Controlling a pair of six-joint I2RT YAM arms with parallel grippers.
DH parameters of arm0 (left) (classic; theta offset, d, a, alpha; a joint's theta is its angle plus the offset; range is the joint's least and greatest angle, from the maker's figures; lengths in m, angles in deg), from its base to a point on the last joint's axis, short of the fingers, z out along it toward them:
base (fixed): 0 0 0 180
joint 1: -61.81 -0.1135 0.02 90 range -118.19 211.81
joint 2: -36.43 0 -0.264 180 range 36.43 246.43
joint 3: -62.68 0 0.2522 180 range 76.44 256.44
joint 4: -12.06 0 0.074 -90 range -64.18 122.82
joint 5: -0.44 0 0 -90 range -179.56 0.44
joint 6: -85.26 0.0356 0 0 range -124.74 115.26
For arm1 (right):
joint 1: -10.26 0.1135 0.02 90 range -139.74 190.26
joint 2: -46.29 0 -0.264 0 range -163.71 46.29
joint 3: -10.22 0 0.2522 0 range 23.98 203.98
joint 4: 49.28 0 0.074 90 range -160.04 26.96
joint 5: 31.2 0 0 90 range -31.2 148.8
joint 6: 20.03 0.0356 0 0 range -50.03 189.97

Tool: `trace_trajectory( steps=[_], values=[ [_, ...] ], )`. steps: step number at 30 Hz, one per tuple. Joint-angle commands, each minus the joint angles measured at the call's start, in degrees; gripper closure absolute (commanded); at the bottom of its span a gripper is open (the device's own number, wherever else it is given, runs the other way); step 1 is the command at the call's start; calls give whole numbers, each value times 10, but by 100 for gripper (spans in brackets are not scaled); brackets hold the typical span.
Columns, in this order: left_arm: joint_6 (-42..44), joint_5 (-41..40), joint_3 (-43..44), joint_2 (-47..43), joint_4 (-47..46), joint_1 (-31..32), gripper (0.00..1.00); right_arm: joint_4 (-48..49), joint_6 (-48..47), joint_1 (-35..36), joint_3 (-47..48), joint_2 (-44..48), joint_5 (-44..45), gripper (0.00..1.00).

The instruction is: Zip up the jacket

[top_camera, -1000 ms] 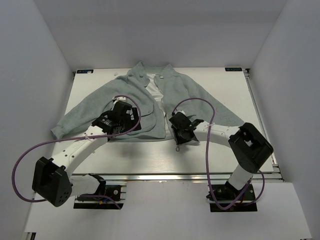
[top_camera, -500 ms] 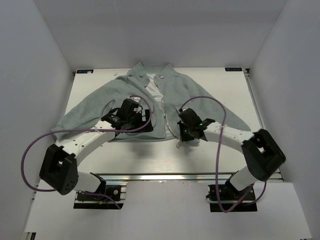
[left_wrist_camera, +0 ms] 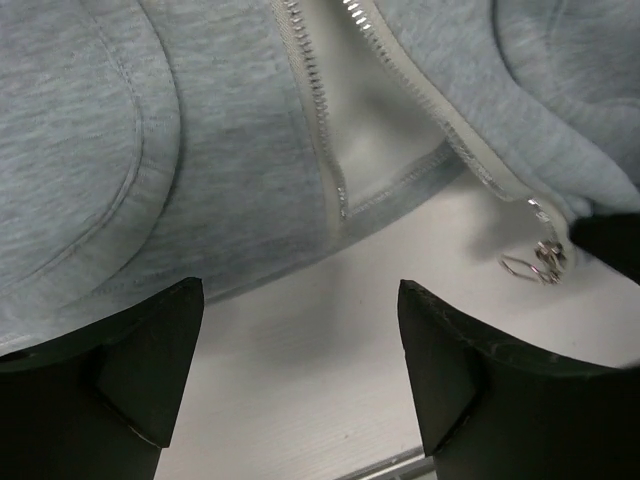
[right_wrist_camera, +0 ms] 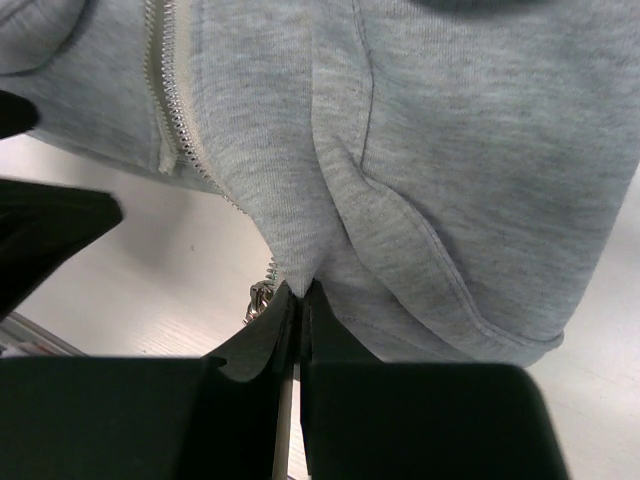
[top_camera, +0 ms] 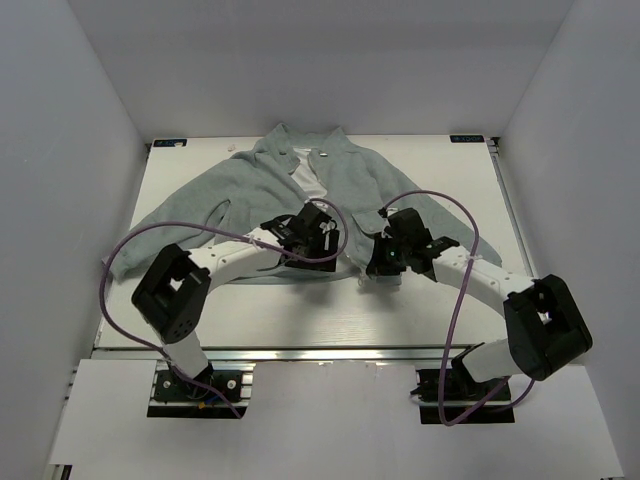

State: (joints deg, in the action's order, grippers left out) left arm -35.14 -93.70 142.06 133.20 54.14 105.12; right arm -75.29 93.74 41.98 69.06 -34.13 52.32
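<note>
From above, the jacket lies spread flat on the table, sleeves out, front unzipped. The left wrist view shows the left gripper spread wide over bare table, just short of the hem. The right wrist view shows the right gripper pressed together, pinching the hem beside the zipper.

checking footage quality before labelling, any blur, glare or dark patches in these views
Top external: even soft light, no glare, jacket sharp, faint shadows on the table. Left wrist: zipper teeth crisp, left gripper's fingers dark and slightly soft at the frame's bottom. Right wrist: fabric in focus, right gripper near-black with little detail, shut on the jacket's hem.
</note>
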Motion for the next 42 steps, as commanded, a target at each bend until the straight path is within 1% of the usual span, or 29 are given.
trace_trajectory(
  steps=[1, 4, 5, 6, 10, 14, 20, 22, 25, 31, 34, 35, 37, 38, 42],
  values=[
    [-12, -57, 27, 17, 23, 1, 14, 28, -6, -8, -3, 9, -34, 100],
    [-24, -83, 45, 49, 30, 1, 18, 25, -10, -9, -2, 13, -35, 100],
    [-29, -91, 49, 62, 37, 1, 23, 24, -10, -10, -1, 15, -34, 100],
    [-32, -97, 51, 68, 38, 2, 26, 22, -11, -11, -1, 16, -32, 100],
    [-29, -92, 50, 84, 22, 2, 28, 21, -10, -14, -2, 15, -32, 100],
    [-27, -82, 61, 103, 22, 4, 28, 21, -11, -14, -6, 17, -28, 100],
    [-34, -61, 50, 92, -3, 5, 25, 19, -11, -16, -10, 14, -27, 100],
    [-38, -68, 49, 94, -5, 5, 23, 20, -10, -15, -11, 15, -28, 100],
    [-40, -71, 61, 112, 2, 6, 18, 17, -14, -15, -12, 14, -25, 100],
    [-46, -110, 78, 149, 28, 17, 17, 20, -14, -15, -19, 15, -21, 100],
    [-52, -132, 76, 163, 29, 21, 21, 21, -13, -15, -23, 13, -20, 100],
    [-55, -139, 74, 168, 30, 22, 25, 20, -14, -15, -23, 11, -18, 100],
    [-62, -149, 79, 182, 45, 23, 29, 20, -11, -16, -24, 12, -13, 100],
    [-63, -153, 85, 185, 52, 22, 34, 19, -9, -16, -25, 11, -10, 100],
    [-70, -162, 86, 175, 63, 23, 38, 17, -4, -20, -25, 4, -2, 100]
  ],
)
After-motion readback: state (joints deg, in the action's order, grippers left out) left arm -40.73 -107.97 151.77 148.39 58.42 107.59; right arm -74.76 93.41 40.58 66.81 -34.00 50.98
